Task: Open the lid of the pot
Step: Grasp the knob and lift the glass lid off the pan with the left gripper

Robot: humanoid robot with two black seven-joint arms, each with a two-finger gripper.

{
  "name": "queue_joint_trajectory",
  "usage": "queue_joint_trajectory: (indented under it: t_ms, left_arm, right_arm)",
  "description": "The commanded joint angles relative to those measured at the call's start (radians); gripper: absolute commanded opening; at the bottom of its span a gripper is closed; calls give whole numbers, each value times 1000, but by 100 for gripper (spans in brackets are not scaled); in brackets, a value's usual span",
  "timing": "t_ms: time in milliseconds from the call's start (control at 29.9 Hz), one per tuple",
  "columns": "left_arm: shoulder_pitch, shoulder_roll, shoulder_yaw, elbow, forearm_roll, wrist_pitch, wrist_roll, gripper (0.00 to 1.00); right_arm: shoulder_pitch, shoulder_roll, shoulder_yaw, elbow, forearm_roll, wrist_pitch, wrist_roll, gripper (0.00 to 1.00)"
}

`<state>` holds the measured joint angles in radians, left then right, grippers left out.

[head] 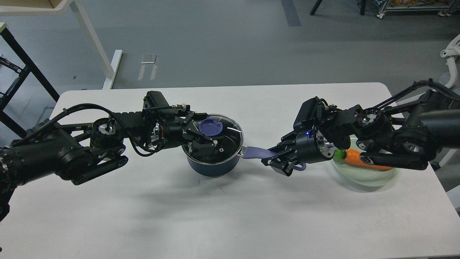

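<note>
A dark blue pot [212, 166] stands mid-table with its glass lid [230, 138] on it. The lid has a round blue knob [211, 127]. My left gripper [204, 130] lies low over the lid, with one finger [197, 116] behind the knob and the other in front. A small gap shows at the knob, so it reads as open. My right gripper [282, 161] is shut on the pot's purple-blue handle [256, 153], near its far end.
A clear glass bowl [370, 178] holding an orange carrot [354, 155] with a green top sits at the right, under my right arm. The white table [215, 216] ends just behind the pot. A black stand is at the far left.
</note>
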<state>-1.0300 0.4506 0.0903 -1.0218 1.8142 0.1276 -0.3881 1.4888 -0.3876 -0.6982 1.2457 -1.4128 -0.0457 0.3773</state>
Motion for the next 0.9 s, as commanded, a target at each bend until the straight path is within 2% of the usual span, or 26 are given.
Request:
queue_joint_trajectory:
  t_ms: [0,67,134,268,402,603,736,803,870]
  left_arm:
    - [4,-1,2,2,-1,1,0,97]
    - [4,-3,2,2,1,3,-2,88]
    - [4,-1,2,2,1,1,-11,68]
    - [-1,-3,0,2,-1,1,-17,54]
    - [-4,-1,-3,2,-3,1,-20,44]
    - [-24,13,-15,-4,-68,4,-18,41]
    - [-62,86,-14,-15,-133,3,-21,41]
    - [-77,152,-12,-27,-134,1,-35,41]
    - [-79,239,-9,-37,-134,0,-75,41]
  right_arm:
    - [-4,-1,0,0,0,0,0,23]
    - [-5,1,0,0,0,0,0,23]
    - [-7,-1,0,-2,0,0,0,23]
    - [-8,-1,-1,-2,-2,0,0,23]
    - [-8,-1,0,-3,-2,1,0,23]
    - [-10,1,-1,-6,-3,3,0,24]
    - [-10,1,-1,-8,-3,3,0,24]
    - [-8,-1,-1,-8,-3,3,0,24]
    - [-8,-1,-1,-8,-3,3,0,24]
